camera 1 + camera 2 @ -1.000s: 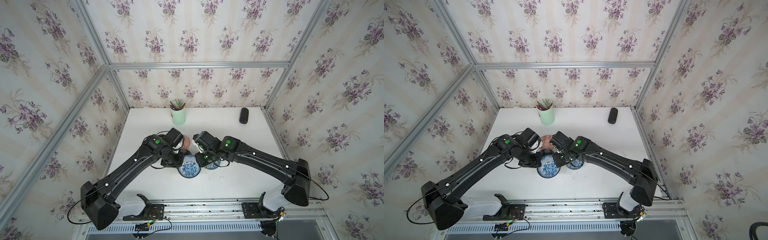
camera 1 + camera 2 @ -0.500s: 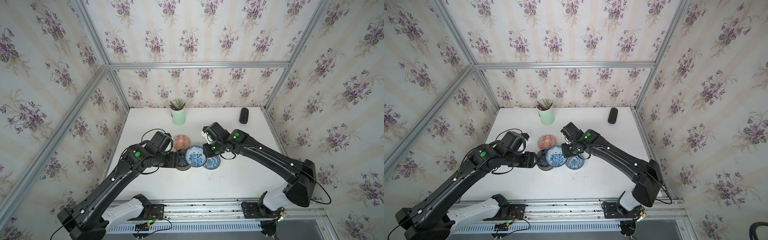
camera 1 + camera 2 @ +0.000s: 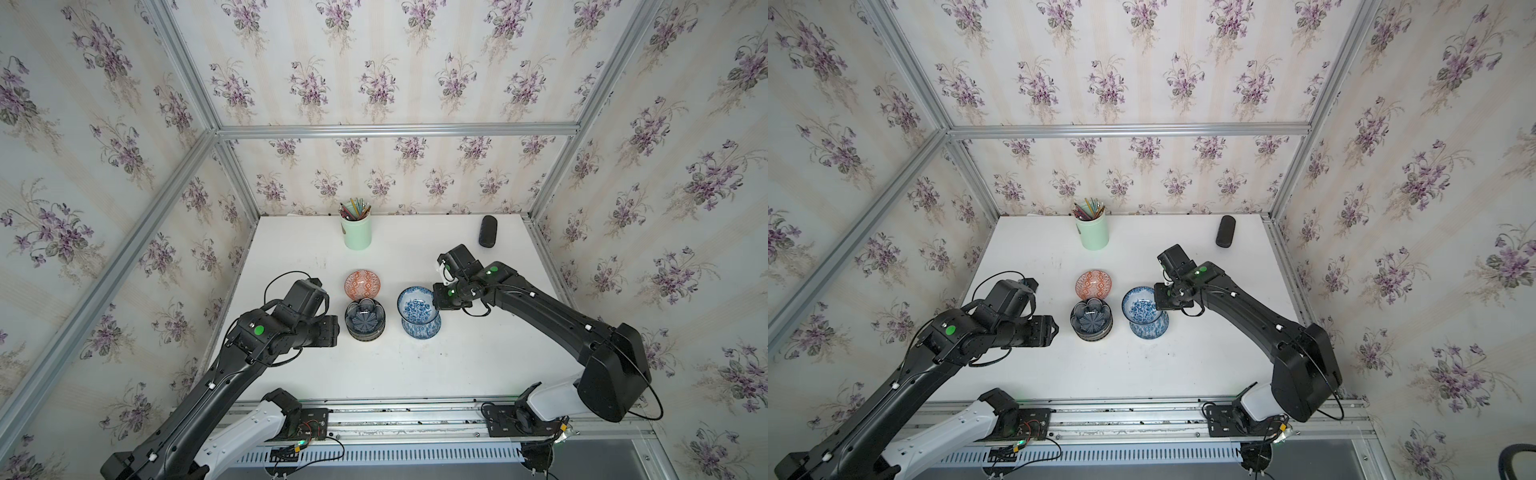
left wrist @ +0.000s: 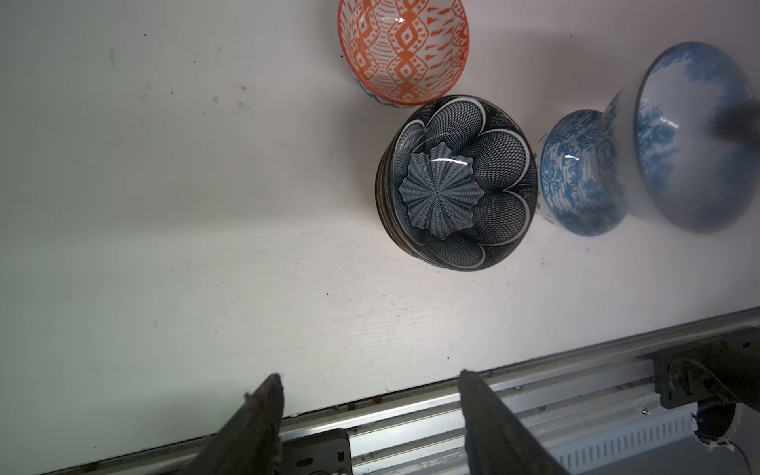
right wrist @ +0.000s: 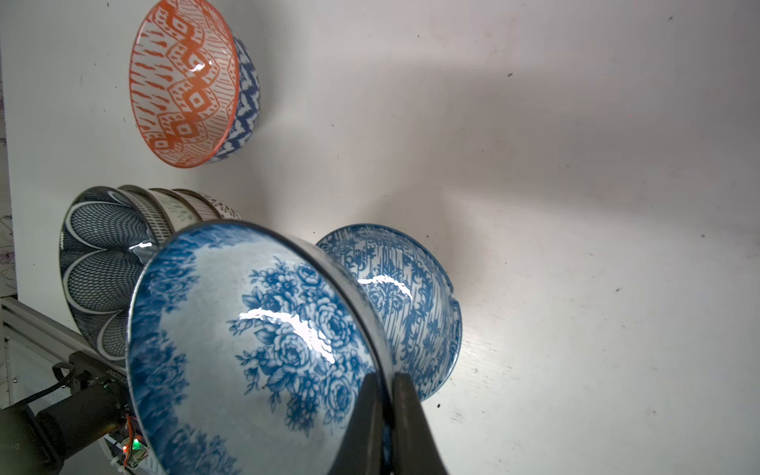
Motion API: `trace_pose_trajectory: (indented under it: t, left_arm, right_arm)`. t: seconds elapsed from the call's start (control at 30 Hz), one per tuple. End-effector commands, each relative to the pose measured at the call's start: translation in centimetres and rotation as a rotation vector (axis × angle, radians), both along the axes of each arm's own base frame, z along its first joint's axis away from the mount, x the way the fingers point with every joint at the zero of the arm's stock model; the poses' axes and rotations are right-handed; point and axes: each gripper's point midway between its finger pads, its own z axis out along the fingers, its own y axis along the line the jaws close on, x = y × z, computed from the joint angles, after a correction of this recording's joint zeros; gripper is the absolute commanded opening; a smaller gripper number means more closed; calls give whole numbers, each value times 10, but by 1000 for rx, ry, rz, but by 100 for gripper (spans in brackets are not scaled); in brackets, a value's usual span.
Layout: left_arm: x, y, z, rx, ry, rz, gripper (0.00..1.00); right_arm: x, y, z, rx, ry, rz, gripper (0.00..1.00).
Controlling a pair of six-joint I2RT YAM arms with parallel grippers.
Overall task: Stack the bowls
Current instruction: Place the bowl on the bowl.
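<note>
My right gripper (image 3: 434, 301) (image 5: 384, 380) is shut on the rim of a blue-white floral bowl (image 3: 417, 306) (image 5: 255, 341). It holds this bowl tilted just above a second blue-white bowl (image 3: 420, 329) (image 5: 411, 296) that sits on the table. To their left stands a stack of bowls topped by the dark navy petal bowl (image 3: 365, 320) (image 4: 456, 183). The orange geometric bowl (image 3: 362, 284) (image 4: 405, 49) sits alone behind the stack. My left gripper (image 3: 336, 330) (image 4: 370, 378) is open and holds nothing, a short way left of the stack.
A mint-green pencil cup (image 3: 356, 230) stands at the back of the white table (image 3: 415, 374). A dark oblong case (image 3: 487, 231) lies at the back right. A metal rail (image 3: 395, 411) runs along the front edge, and papered walls close in the sides.
My left gripper opened, let go at the stack and drew back to the left. My right gripper carried the floral bowl rightward, over the second blue-white bowl.
</note>
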Motion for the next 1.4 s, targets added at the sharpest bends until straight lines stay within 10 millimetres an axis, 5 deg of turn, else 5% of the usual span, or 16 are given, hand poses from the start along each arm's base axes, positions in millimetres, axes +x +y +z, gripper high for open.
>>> trace_pose_trajectory:
  t: [0.0,0.7,1.37]
  left_arm:
    - [5,1,2,12,-29,-2,69]
    - [3,0,-2,-16,-39,-1,69]
    - [4,-2,-5,-9,-25,-4,69]
  right_arm:
    - [7,7,1,56,-27,-15,0]
    - [-2,-2,-38,26,2,-16,0]
    - [1,-6,-50,-5,-2,-21,0]
